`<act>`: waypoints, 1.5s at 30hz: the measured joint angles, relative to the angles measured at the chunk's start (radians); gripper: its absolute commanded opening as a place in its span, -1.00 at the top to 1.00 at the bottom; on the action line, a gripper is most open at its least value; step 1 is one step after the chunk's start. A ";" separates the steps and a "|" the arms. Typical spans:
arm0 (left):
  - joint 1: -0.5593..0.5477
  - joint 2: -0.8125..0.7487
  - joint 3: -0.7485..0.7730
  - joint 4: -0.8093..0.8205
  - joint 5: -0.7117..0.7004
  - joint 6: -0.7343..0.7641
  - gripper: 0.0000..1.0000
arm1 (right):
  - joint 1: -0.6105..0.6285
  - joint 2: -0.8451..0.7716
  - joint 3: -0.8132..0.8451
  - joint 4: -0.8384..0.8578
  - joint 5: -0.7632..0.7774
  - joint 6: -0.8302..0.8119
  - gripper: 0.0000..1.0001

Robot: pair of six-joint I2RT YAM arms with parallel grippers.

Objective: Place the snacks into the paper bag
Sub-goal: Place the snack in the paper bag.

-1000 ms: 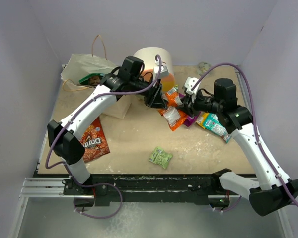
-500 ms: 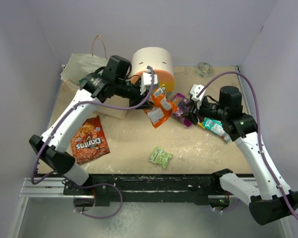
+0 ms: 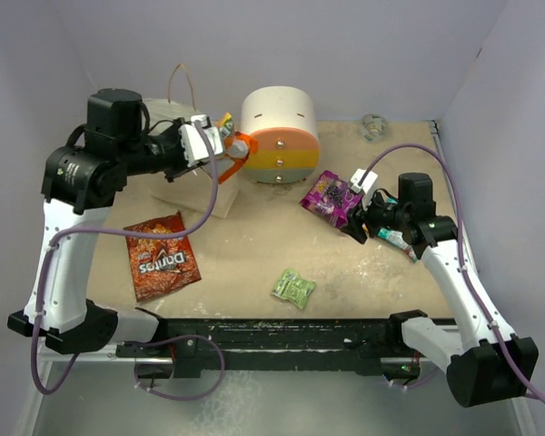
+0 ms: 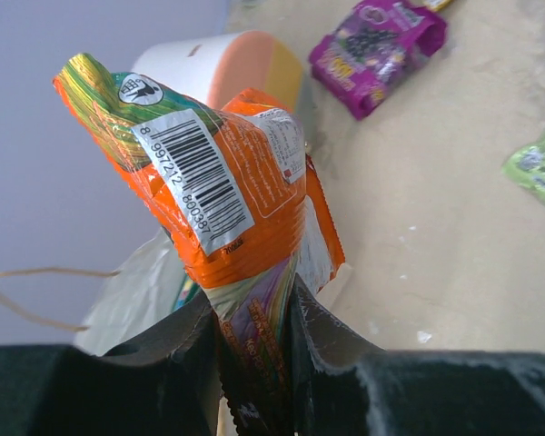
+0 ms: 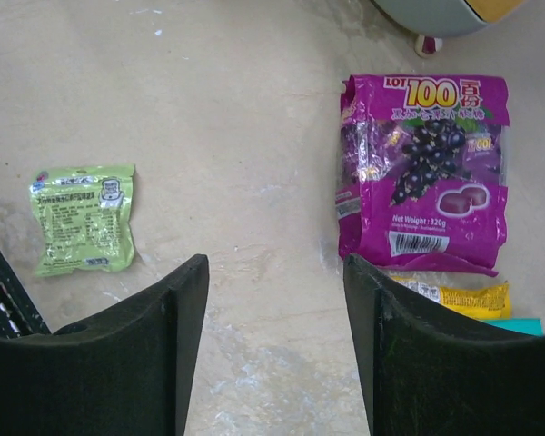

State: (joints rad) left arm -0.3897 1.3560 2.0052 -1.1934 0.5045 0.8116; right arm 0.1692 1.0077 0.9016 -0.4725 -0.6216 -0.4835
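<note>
**step in hand:** carrying one snack to the bag. my left gripper (image 4: 252,313) is clamped on the lower end of an orange packet (image 4: 222,195). it holds the packet up in the air over the far side of the table (image 3: 254,232), between the round container (image 3: 277,127) and the paper bag (image 3: 166,109).

**next move, as i judge it:** swing left toward the far left corner, bring the packet over the bag's mouth, lower it in, then let go. the arm hides the mouth from above, so i cannot tell how wide it gapes. the crinkly packet could catch on the rim.

**right gripper (image 5: 272,272):** fingers (image 5: 163,363) apart, holding nothing. it hangs well above the table near the right edge, just beside the purple packet (image 5: 422,173).

**containers:**
- paper bag: far left corner, cream-white. its inside is mostly hidden. the left wrist view shows a sliver of green near its opening, which i cannot identify.
- round container: middle of the far edge, white with orange and yellow bands. not the target, and nothing is visible inside it.

**snacks not yet bagged:**
- doritos (image 3: 159,259), near the left edge.
- lime packet (image 3: 293,286), middle of the near edge.
- purple packet, toward the right edge.
- yellow packet (image 5: 450,295), tucked under the purple one's near end.
- teal packet (image 3: 398,240), by the right edge.
</note>
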 measured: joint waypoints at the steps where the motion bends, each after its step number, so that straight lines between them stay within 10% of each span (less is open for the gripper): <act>1: 0.010 -0.003 0.027 -0.014 -0.021 0.018 1.00 | -0.006 0.003 -0.003 0.001 0.000 0.000 -0.35; 19: 0.062 -0.032 -0.020 0.104 -0.374 0.363 1.00 | -0.029 -0.002 -0.027 0.016 0.027 0.001 -0.45; 30: 0.365 0.095 0.023 0.101 -0.107 0.629 1.00 | -0.031 -0.011 -0.027 0.016 0.037 -0.002 -0.45; 45: 0.448 0.310 0.123 -0.134 0.057 0.882 1.00 | -0.032 -0.008 -0.036 0.020 0.061 -0.017 -0.43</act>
State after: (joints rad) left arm 0.0586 1.6661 2.1281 -1.3270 0.5617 1.6936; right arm 0.1375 0.9993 0.8658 -0.4526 -0.5602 -0.5007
